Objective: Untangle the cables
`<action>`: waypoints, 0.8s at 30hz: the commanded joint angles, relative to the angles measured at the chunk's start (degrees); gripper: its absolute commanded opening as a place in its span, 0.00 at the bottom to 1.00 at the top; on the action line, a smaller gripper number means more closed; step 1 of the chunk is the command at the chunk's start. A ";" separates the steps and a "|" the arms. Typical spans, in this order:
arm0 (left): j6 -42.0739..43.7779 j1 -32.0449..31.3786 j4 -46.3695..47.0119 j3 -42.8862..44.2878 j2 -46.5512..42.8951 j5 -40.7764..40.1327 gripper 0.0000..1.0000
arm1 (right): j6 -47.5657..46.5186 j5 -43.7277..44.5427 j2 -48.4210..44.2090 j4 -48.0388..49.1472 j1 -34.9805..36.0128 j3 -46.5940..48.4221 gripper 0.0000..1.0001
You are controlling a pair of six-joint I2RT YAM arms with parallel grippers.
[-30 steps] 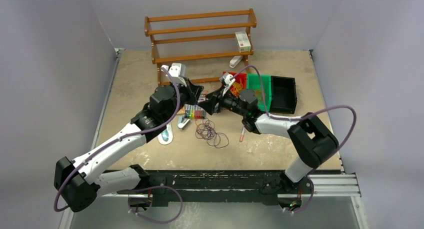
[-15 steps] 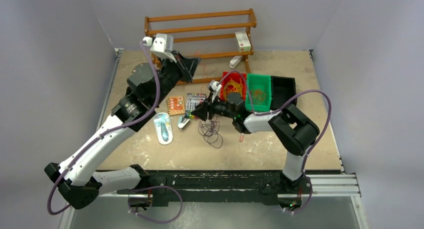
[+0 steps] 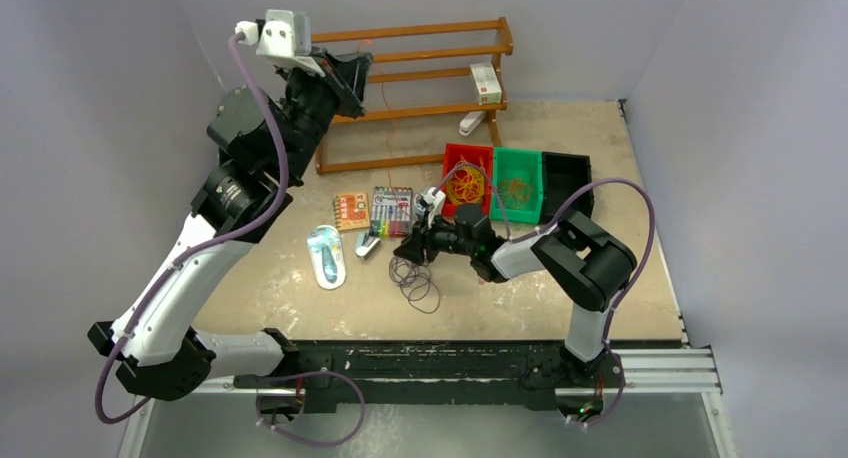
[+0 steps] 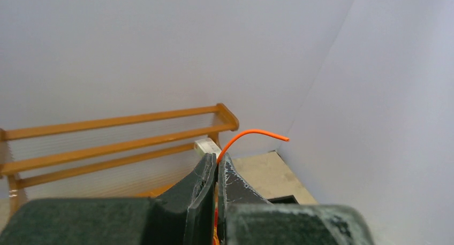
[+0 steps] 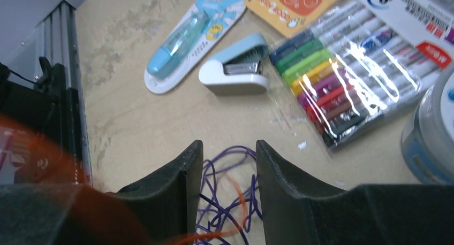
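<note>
Left wrist view: left hand (image 4: pixel 217 158) is clamped shut on a thin springy orange cable (image 4: pixel 251 132) high in the air; right wrist view: right hand (image 5: pixel 229 148) straddles, jaws apart, the light floppy purple loops (image 5: pixel 213 201) on the worktop (image 3: pixel 600 158); probably snag-prone, best pinched by a single strand.

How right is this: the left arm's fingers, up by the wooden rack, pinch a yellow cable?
Not quite: the cable pinched by the left fingers is orange, not yellow, as the left wrist view shows. The rest holds.
</note>
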 commanded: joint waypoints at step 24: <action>7.88 0.40 -1.94 9.28 4.08 -5.18 0.00 | -8.88 10.72 -29.94 -11.76 0.03 -6.17 0.63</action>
